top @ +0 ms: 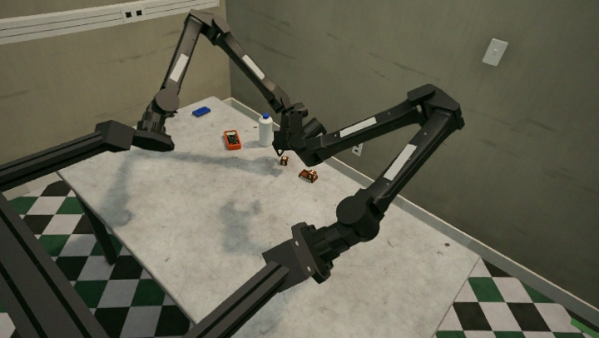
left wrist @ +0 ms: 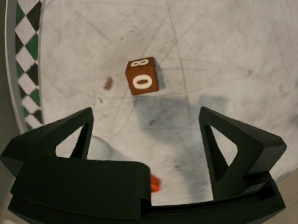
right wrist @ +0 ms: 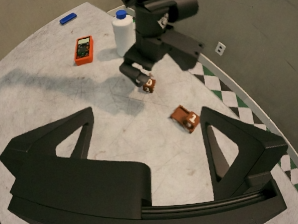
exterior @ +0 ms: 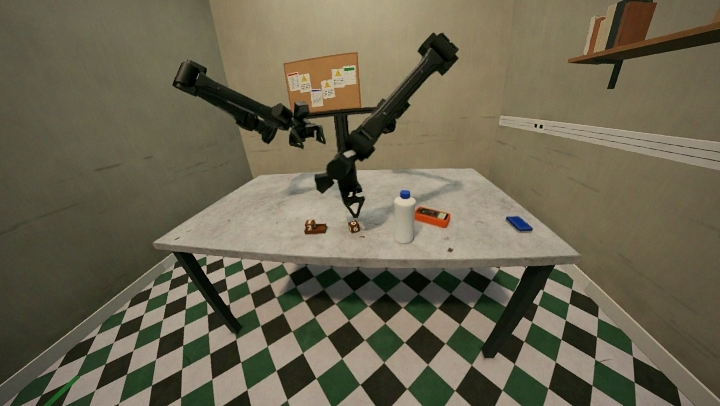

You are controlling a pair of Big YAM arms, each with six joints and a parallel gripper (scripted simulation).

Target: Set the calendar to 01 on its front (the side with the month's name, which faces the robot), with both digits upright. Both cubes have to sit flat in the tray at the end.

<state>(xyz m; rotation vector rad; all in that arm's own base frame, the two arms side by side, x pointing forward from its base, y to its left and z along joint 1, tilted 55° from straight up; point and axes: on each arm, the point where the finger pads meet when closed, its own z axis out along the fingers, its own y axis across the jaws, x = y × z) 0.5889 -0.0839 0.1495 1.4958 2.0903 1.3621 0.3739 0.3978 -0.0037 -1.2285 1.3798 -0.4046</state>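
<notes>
A loose brown cube (top: 284, 161) (exterior: 353, 226) (left wrist: 142, 77) (right wrist: 149, 86) sits on the table; the left wrist view shows a white 0 and an 8 on two of its faces. The brown tray (exterior: 317, 229) (right wrist: 180, 114) stands apart from it, with the other cube (top: 311, 174) (exterior: 309, 225) (right wrist: 191, 120) at one end. That cube shows a white digit, 1 or 2, not clear. My left gripper (exterior: 355, 214) (left wrist: 146, 112) is open and empty, just above the loose cube. My right gripper (exterior: 310, 143) (right wrist: 146, 112) is open and empty, high above the table. The tray's month name cannot be read.
A white bottle (top: 264, 131) (exterior: 404, 219) (right wrist: 123, 37) with a blue cap stands near the loose cube. An orange multimeter (top: 232, 140) (exterior: 432, 217) (right wrist: 84, 50) and a blue box (top: 201, 111) (exterior: 518, 223) lie farther off. Both forearms reach toward the cube area.
</notes>
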